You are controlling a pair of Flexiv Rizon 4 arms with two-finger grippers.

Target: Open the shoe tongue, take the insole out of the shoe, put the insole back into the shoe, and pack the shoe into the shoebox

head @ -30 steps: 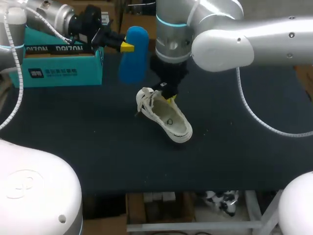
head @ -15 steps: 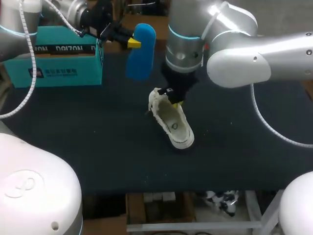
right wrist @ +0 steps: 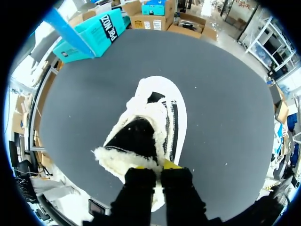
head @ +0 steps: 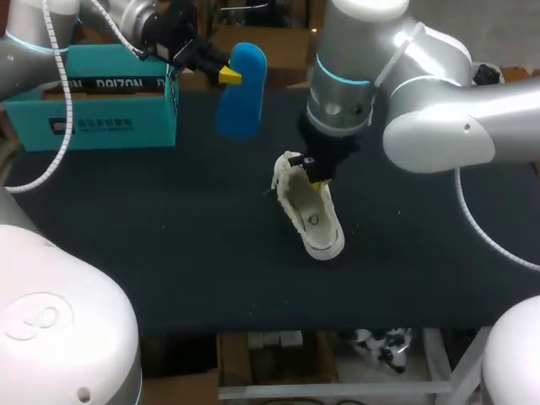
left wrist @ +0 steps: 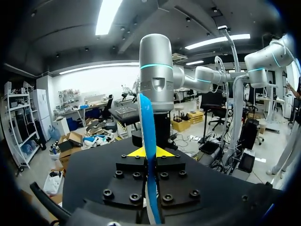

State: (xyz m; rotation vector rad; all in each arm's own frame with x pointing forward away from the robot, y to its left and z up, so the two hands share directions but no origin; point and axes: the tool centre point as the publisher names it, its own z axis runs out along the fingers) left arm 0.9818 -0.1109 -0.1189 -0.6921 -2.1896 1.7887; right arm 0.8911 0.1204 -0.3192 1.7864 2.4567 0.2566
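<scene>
Nearest us on the dark tabletop lies the white shoe, about mid-table and a touch right, one end pointing near and right. At its far end the right jaws come straight down and are pinched together on the fleecy rim of the opening, so the mouth is held wide. The head view shows only pale lining in there and no insole inside. Further back and to the left, the blue insole hangs in the air, well clear of the shoe, with the left jaws clamped on its upper part. By my reading the take-out step is done and the put-back is in hand. The next move calls for swinging the insole right and down, lining it up with the shoe, and feeding it into that held-open mouth. Far left sits the teal shoebox; its contents cannot be made out from here.
</scene>
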